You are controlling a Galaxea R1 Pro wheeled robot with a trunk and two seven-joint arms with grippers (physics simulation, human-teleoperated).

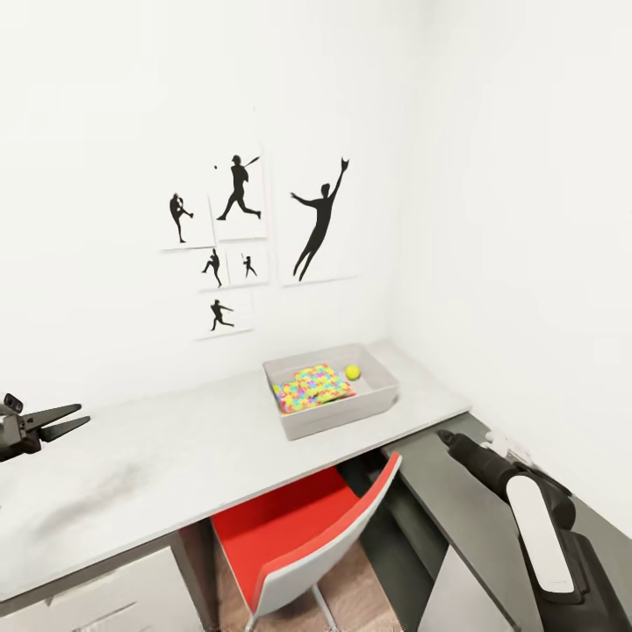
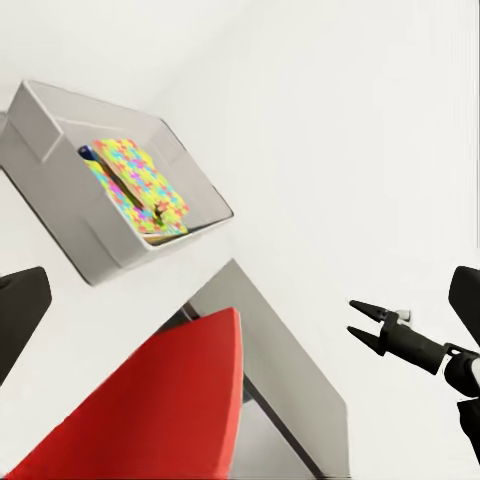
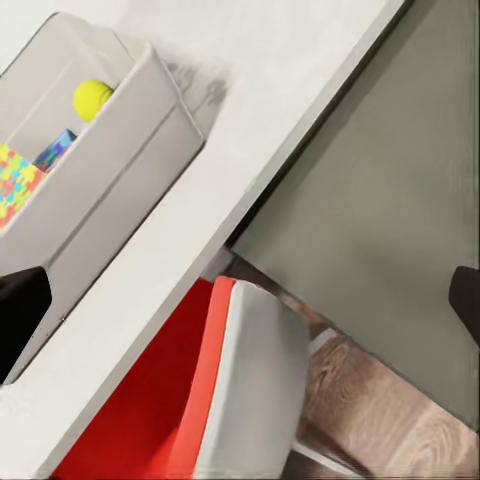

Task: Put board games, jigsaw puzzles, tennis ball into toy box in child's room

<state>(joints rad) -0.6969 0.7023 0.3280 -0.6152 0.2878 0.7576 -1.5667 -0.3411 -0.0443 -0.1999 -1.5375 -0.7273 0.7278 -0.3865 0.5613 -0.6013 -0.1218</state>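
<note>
The light-grey toy box (image 1: 379, 397) stands on the grey table (image 1: 158, 465) near the corner of the child's room. Inside it lie a bright jigsaw puzzle (image 1: 312, 386) and the tennis ball (image 1: 353, 372). In the right wrist view a blue corner of a flat board game (image 3: 56, 149) peeks out beside the puzzle (image 3: 14, 186) and ball (image 3: 92, 97). My left gripper (image 1: 83, 414) hovers open and empty over the table's left end. My right gripper (image 2: 352, 320) is open and empty, off the table's right end, below the box. The bed is out of view.
A red-and-grey chair (image 1: 298, 535) is tucked under the table in front of the toy box. A lower dark-grey surface (image 1: 456, 518) runs along the right wall under my right arm. Black sports-silhouette pictures (image 1: 320, 219) hang on the white wall. White drawers (image 1: 105, 597) sit under the table's left.
</note>
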